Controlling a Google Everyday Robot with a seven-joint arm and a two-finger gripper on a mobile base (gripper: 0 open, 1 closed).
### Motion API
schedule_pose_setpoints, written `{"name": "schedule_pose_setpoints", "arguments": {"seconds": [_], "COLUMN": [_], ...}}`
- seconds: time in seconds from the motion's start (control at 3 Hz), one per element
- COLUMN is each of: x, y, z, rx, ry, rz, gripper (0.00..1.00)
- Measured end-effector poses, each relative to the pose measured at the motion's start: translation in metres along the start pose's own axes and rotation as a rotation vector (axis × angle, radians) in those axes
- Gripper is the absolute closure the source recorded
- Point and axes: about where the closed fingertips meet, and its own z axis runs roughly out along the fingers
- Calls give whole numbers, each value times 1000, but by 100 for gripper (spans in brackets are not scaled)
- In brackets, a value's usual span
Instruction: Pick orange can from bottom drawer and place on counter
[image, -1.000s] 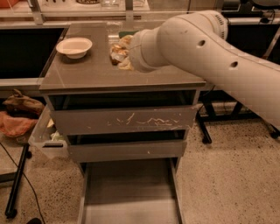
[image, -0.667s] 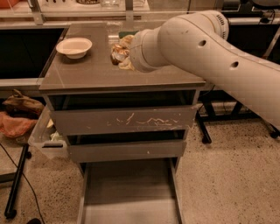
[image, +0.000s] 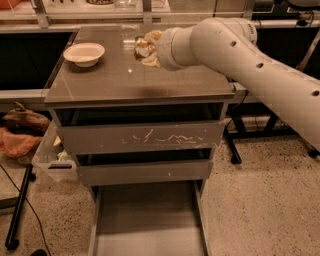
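The orange can does not show in the camera view. The bottom drawer (image: 150, 220) is pulled open at the bottom of the cabinet, and the part of its grey floor that shows is bare. The counter (image: 125, 80) is the glossy grey-brown top. My white arm reaches in from the right over the counter's back middle. The gripper (image: 156, 49) is at the arm's end, mostly hidden behind the wrist, shut on a crumpled pale-yellow thing (image: 144, 49) that it holds above the counter.
A white bowl (image: 84, 53) stands on the counter's left back. The scratched upper drawer (image: 140, 137) and the plain middle drawer (image: 145, 172) are shut. A clear plastic bin (image: 50, 160) and an orange bag (image: 15, 142) sit on the floor at the left. Black stand legs are at the left and right.
The arm's end has shifted slightly to the right and back over the counter. The crumpled pale-yellow thing in the gripper has moved with it; nothing else has moved.
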Motion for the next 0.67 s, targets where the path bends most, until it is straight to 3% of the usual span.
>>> {"name": "schedule_pose_setpoints", "arguments": {"seconds": [0.33, 0.67], "x": [23, 41], "y": [-9, -10], "z": [41, 70], "rx": [-32, -100], "ry": [-88, -145], "rz": [102, 191], "gripper": [100, 100]}}
